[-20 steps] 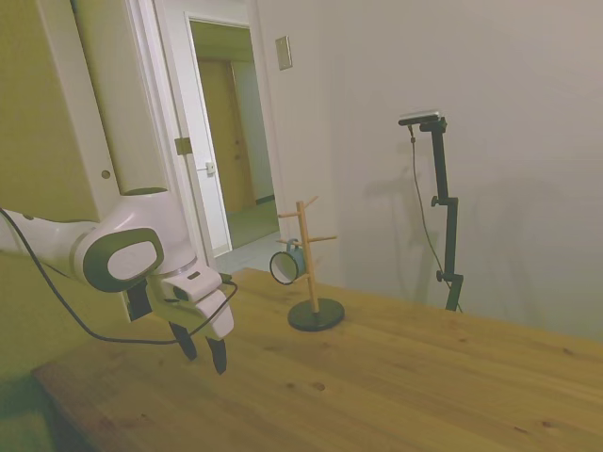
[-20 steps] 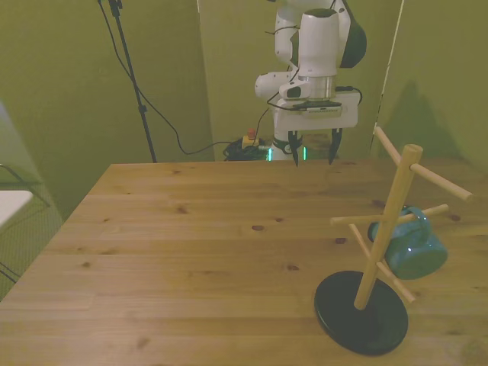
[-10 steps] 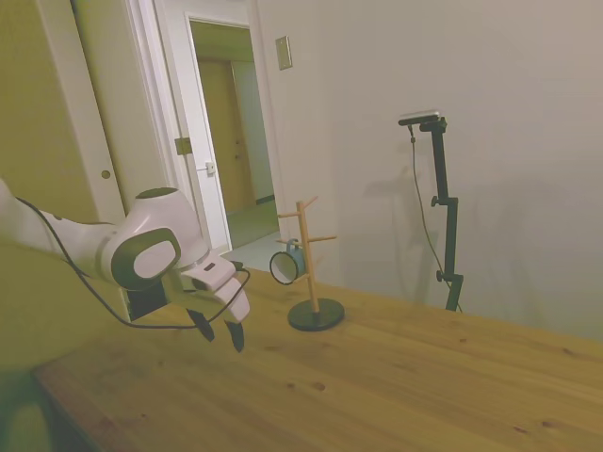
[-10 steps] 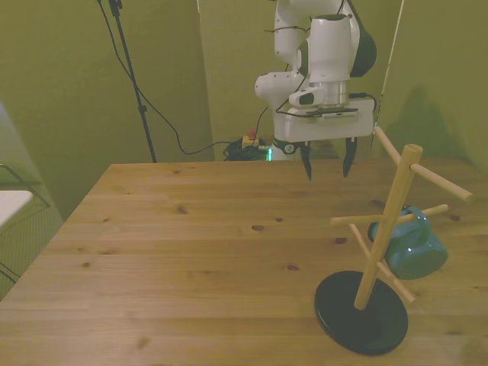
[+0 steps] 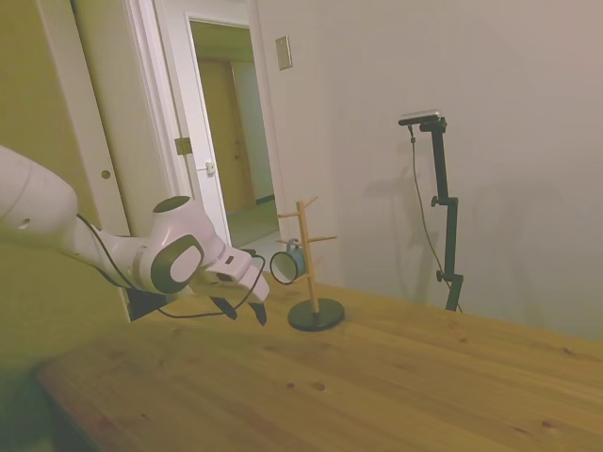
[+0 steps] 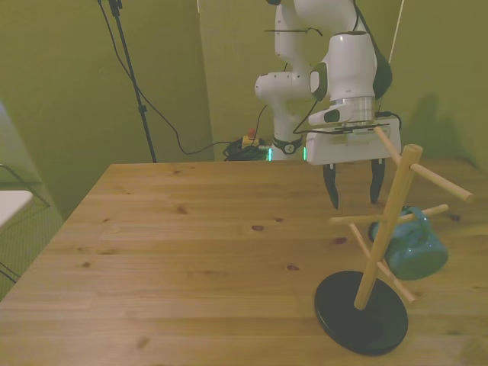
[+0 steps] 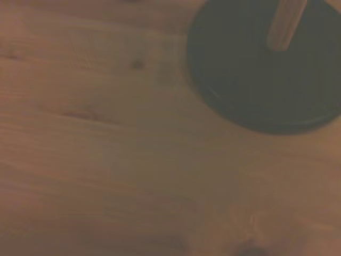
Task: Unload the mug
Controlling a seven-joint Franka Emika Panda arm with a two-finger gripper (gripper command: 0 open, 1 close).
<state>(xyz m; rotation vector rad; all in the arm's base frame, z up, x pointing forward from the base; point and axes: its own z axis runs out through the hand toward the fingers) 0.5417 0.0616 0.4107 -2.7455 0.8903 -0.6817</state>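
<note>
The green-teal mug (image 6: 409,245) hangs by its handle on a low peg of the wooden peg stand (image 6: 385,232), on the side toward the front view's right. In the side view the mug (image 5: 285,264) shows its white inside and dark rim. My gripper (image 6: 354,195) hovers open and empty above the table, just behind the stand and a little toward the front view's left of the mug. From the side, the gripper (image 5: 245,311) is left of the mug and slightly lower. The wrist view shows the stand's black round base (image 7: 266,69) and the foot of its post.
The stand's black base (image 6: 361,311) sits near the table's front right corner in the front view. Upper pegs (image 6: 441,181) stick out sideways near the gripper's height. The wooden table (image 6: 191,252) stretches wide toward the front view's left.
The gripper has travelled toward the peg stand, moving to the front view's right and nearer the mug, and has stayed at about the same height. Its fingers stay open. The mug has not moved.
</note>
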